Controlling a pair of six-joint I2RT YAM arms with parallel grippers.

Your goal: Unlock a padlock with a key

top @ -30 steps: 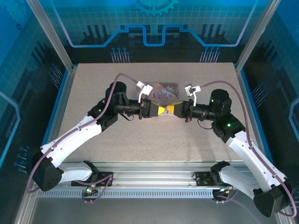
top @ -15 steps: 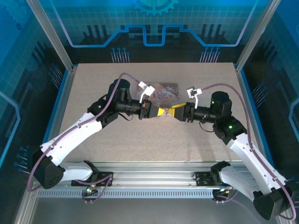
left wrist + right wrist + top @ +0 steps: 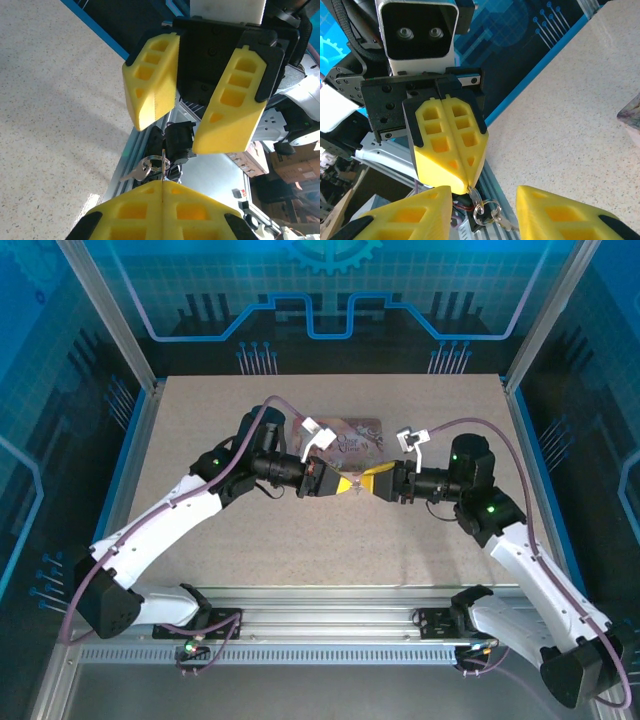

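Bright even light, soft shadows, blurred backgrounds

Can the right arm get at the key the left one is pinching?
Probably yes: the right tool stands open, facing the shut left tool, and the key sticks out of its tip with nothing between them.

I see both my arms stretched forward with elbows bowed outward, forearms angling in so the wrists lie roughly level and the two hands point straight at each other, tip to tip. My left hand is clamped tight, its yellow fingers pressed flat together with no gap, pinching the key at the very tips. My right hand is spread, its fingers standing clearly apart and gripping nothing. The left fingertips sit just in front of that gap, close but not touching.
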